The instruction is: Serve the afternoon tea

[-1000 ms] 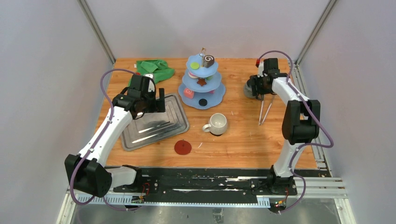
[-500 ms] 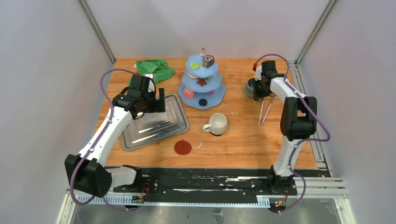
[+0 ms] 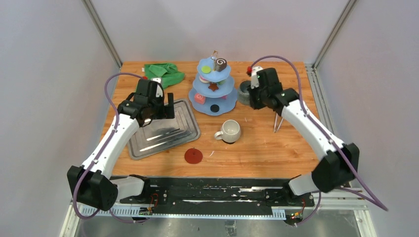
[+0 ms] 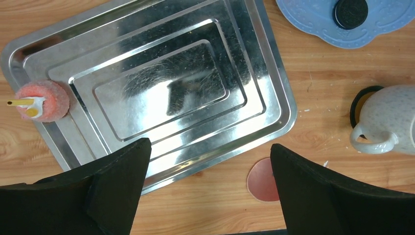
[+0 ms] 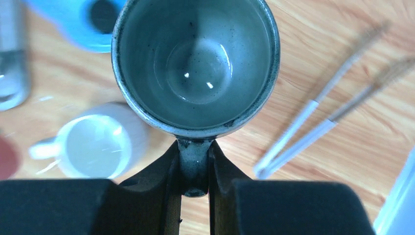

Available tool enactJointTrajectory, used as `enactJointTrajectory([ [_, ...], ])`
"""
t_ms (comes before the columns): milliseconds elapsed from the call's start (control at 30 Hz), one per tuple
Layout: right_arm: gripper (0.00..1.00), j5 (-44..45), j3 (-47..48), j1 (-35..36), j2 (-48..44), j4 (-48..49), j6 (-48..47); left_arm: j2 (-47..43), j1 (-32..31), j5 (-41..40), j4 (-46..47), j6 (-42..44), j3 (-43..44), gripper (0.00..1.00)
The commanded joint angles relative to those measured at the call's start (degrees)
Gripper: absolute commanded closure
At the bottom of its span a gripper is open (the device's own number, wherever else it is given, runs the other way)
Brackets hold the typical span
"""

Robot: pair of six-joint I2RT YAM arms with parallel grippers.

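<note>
My right gripper (image 3: pixel 253 94) (image 5: pixel 195 164) is shut on the handle of the grey-green mug (image 3: pixel 243 92) (image 5: pixel 195 63). It holds the mug upright, just right of the blue tiered stand (image 3: pixel 225 101). The white mug (image 3: pixel 230 131) (image 5: pixel 95 147) (image 4: pixel 391 120) stands in front of the stand. The tiers carry a swirl roll (image 3: pixel 221 64), a green disc (image 3: pixel 205 70), a brown star (image 3: pixel 213 87), a pink sweet (image 3: pixel 199 98) and a black disc (image 3: pixel 214 107) (image 4: pixel 350 12). My left gripper (image 3: pixel 159 109) (image 4: pixel 210 152) hangs open above the steel tray (image 3: pixel 163 136) (image 4: pixel 279 98). A pink sweet (image 4: pixel 44 100) lies on the tray.
A red coaster (image 3: pixel 193 156) (image 4: pixel 262 178) lies near the tray's front corner. White tongs (image 3: pixel 279 118) (image 5: pixel 318 122) rest on the table under my right arm. A green cloth (image 3: pixel 165 73) is bunched at the back left.
My right gripper closed on the grey-green mug's handle and swung left with it to the stand's side. The left arm has stayed put.
</note>
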Motion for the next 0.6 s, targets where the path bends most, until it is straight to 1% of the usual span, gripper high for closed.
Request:
enactJointTrajectory([
  [0,0.99,2.57,-3.09,13.53,-9.11,1.31,1.23,-1.46,-0.37,-1.61,0.42,0.22,-0.98,0.03],
  [133,0.99,5.08,-4.60,25.56,-12.28,2.30,1.30,-1.49,-0.19,-5.61,-0.19,-0.02,-1.34,0.02],
  [267,0.99,7.93,-3.03,35.52,-10.34,2.32,0.78,-2.28,1.66,-6.40,-0.93,-1.42,-1.40,0.02],
  [367,0.99,8.50,-1.97,40.64,-7.44,2.49,0.64,-3.41,3.88,-6.72,-0.84,-3.24,-1.88,0.01],
  [467,0.99,8.56,-1.33,44.35,-4.02,3.01,1.05,-4.48,6.34,-7.35,-0.56,-5.25,-2.65,0.01],
  [567,0.99,8.38,-1.65,47.83,-0.64,4.66,1.97,-5.66,7.44,-7.61,0.06,-6.54,-3.61,0.00],
])
